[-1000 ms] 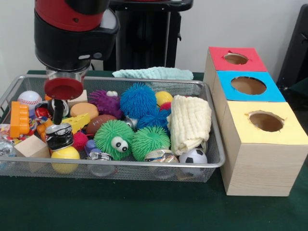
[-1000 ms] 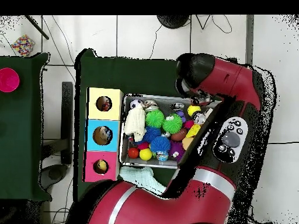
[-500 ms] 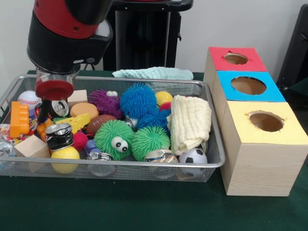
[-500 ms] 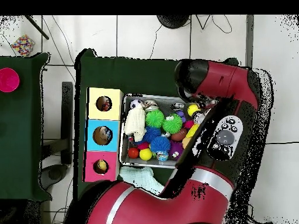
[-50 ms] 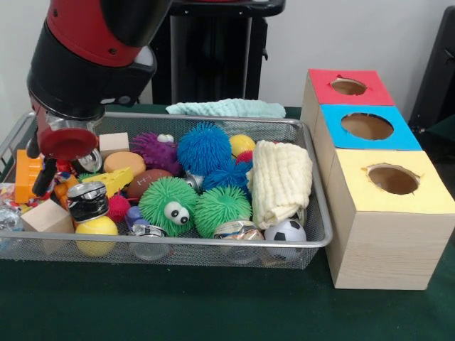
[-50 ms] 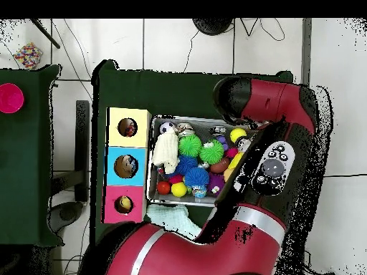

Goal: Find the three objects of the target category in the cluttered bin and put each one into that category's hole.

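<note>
The claw (image 5: pixel 45 172) hangs low over the end of the mesh bin (image 5: pixel 213 243) at the picture's left in the front view, canted outward under the arm's red wrist disc (image 5: pixel 65 142). It is wide open, and it shows nothing in its grip. The overhead view hides it under the arm. Just beside it lie the orange block (image 5: pixel 27 176), a silver can (image 5: pixel 89 160) tucked behind the disc, the yellow wedge (image 5: pixel 114 181), and a dark crushed can (image 5: pixel 87 201) sitting on a yellow ball (image 5: pixel 96 229). The task does not name the target category, so its three things cannot be picked out for certain; whatever they are, they lie somewhere in this heap with the fuzzy balls and the cream cloth (image 5: pixel 283 181). The red box (image 5: pixel 377 92), blue box (image 5: pixel 407 138) and yellow box (image 5: pixel 355 192) stand in a row on the green worktop (image 5: pixel 213 305) at the bin's other end. The step in hand looks like positioning for a pick. To do it well, I would square the claw over one piece that stands clear of its neighbours, come straight down so the bin wall and the block are not struck, and close on the piece's narrow side. Compared with a second ago, the wrist has swung from above the dark crushed can toward the bin's end wall and tilted, now covering the baseball, while the heap lies unchanged.
</note>
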